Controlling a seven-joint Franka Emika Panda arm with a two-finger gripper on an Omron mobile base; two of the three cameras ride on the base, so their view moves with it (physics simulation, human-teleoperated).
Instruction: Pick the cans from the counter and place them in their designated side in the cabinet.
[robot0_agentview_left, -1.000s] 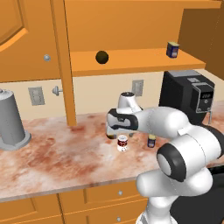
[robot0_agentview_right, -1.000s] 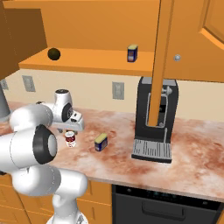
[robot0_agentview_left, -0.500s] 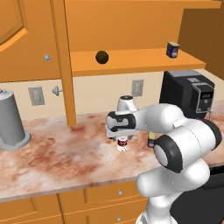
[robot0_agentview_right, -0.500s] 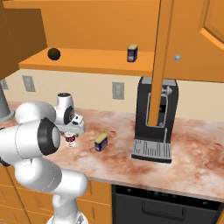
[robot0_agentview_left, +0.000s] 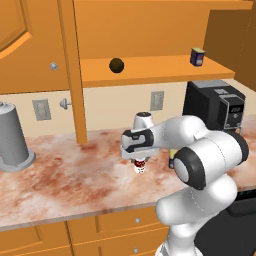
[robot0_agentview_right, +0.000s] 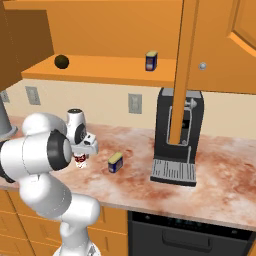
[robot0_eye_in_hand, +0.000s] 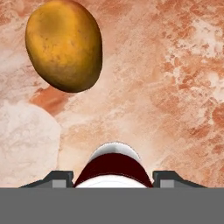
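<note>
Grey cylinder (robot0_agentview_left: 13, 135): far left, cut by the frame edge.
Red-and-white can (robot0_agentview_left: 140, 165): centre, on the counter (robot0_agentview_left: 60, 180), top hidden under the gripper (robot0_agentview_left: 140, 161); label unreadable.
Jaws: either side of the can, contact unclear.
Blue cans: one on cabinet shelf (robot0_agentview_left: 198, 56), one on the counter (robot0_agentview_right: 115, 162).

A black coffee machine (robot0_agentview_left: 212, 107) stood at the right, and a tall grey metal cylinder (robot0_agentview_left: 12, 135) stood at the left. A small dark ball (robot0_agentview_left: 116, 65) rested on the shelf. A potato (robot0_eye_in_hand: 64, 44) lay on the stone.
</note>
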